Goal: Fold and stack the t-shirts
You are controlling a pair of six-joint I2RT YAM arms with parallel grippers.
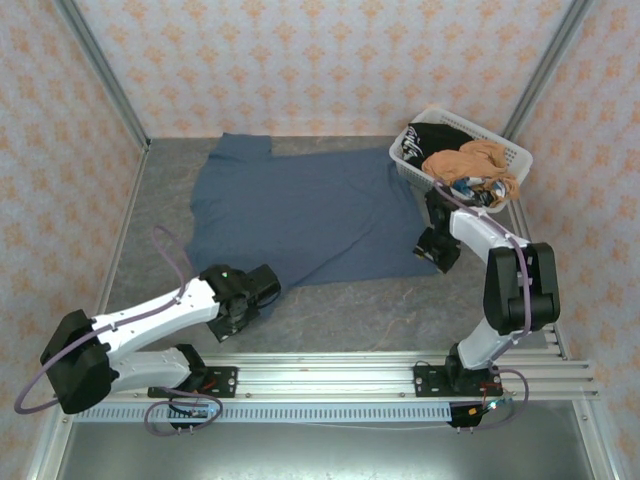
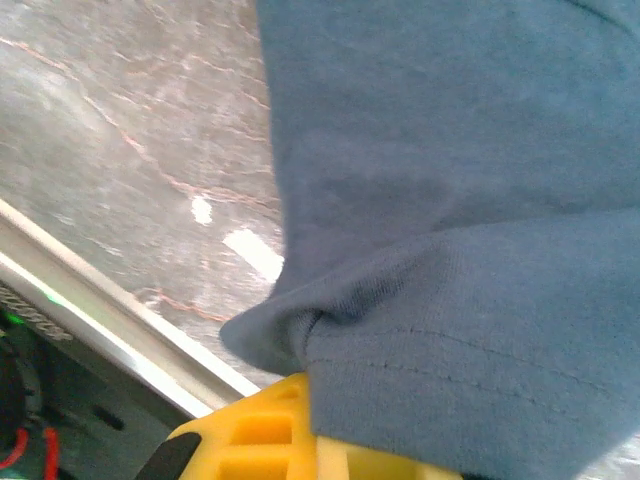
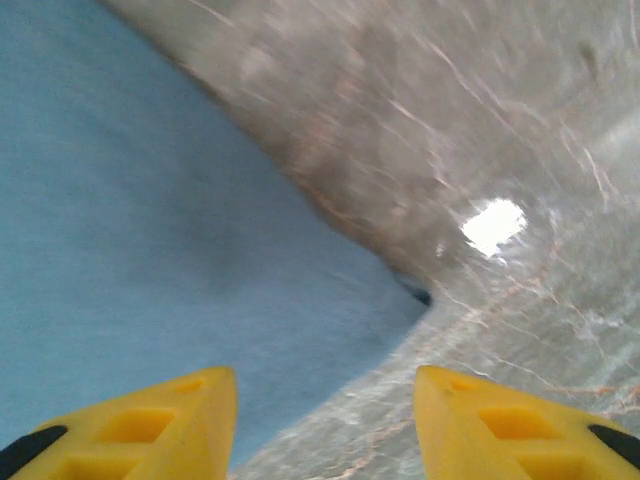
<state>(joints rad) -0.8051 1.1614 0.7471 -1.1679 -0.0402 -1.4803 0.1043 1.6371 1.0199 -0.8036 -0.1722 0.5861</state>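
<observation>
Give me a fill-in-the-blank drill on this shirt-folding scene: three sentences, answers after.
1. The t-shirt spread on the table is ___ in colour.
2. The black t-shirt and the orange t-shirt lie in the white ___.
3. The right gripper, over the spread shirt's corner, is ___ (open or shut).
Answers: blue; basket; open.

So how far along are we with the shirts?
Nothing folded or stacked yet. The blue t-shirt lies spread flat. In hand: the left tool looks clamped on its near hem, the right tool hangs open over its near-right corner. Left: the black t-shirt and orange t-shirt in the basket.
</observation>
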